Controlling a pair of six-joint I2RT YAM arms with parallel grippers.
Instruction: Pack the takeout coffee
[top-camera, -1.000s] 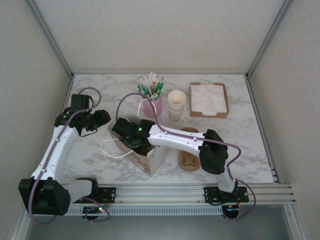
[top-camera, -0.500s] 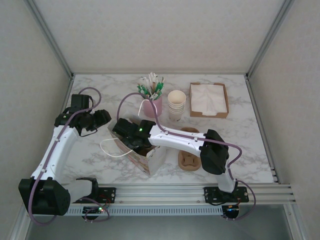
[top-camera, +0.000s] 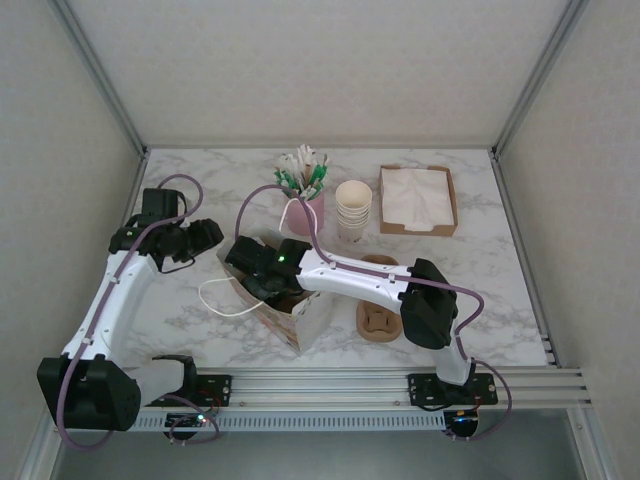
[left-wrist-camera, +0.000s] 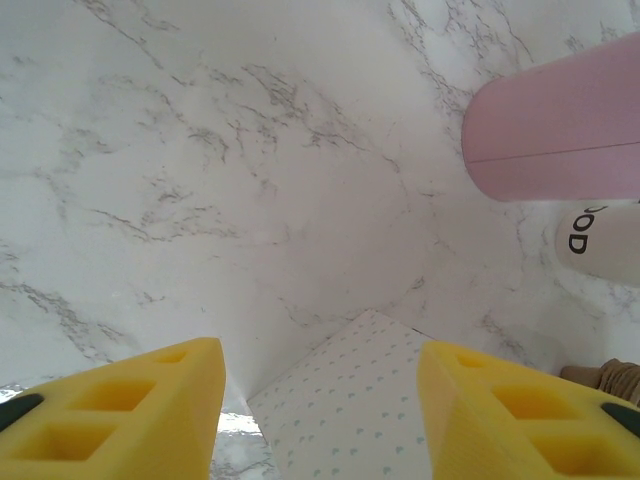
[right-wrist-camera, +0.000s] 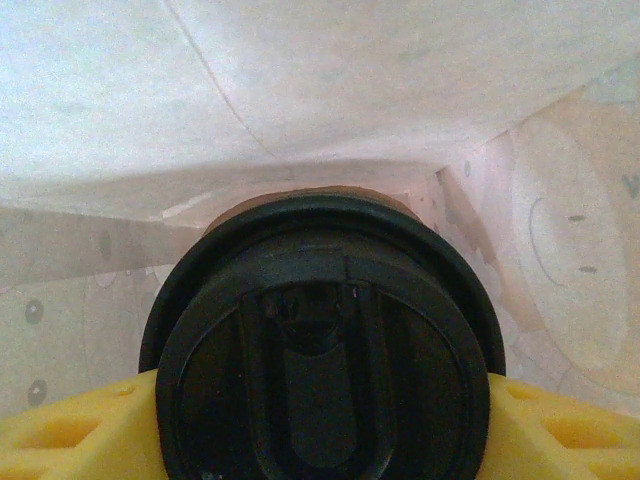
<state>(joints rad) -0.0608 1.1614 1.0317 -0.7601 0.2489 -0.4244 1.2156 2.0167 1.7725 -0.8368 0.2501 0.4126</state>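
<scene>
Takeout coffee (right-wrist-camera: 320, 340) between right tool (right-wrist-camera: 320, 435) fingers inside bag (right-wrist-camera: 300, 90), pinch or slack unclear, left tool (left-wrist-camera: 320, 385) spread

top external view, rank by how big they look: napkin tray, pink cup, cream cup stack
1. napkin tray, clearly largest
2-3. pink cup and cream cup stack: bodies look about alike; only the stirrers make the pink one seem bigger, so no firm rank

Soft, even light leaves faint shadows in the top view; the right wrist view is dimmer, the black lid (right-wrist-camera: 320, 370) blurred.
</scene>
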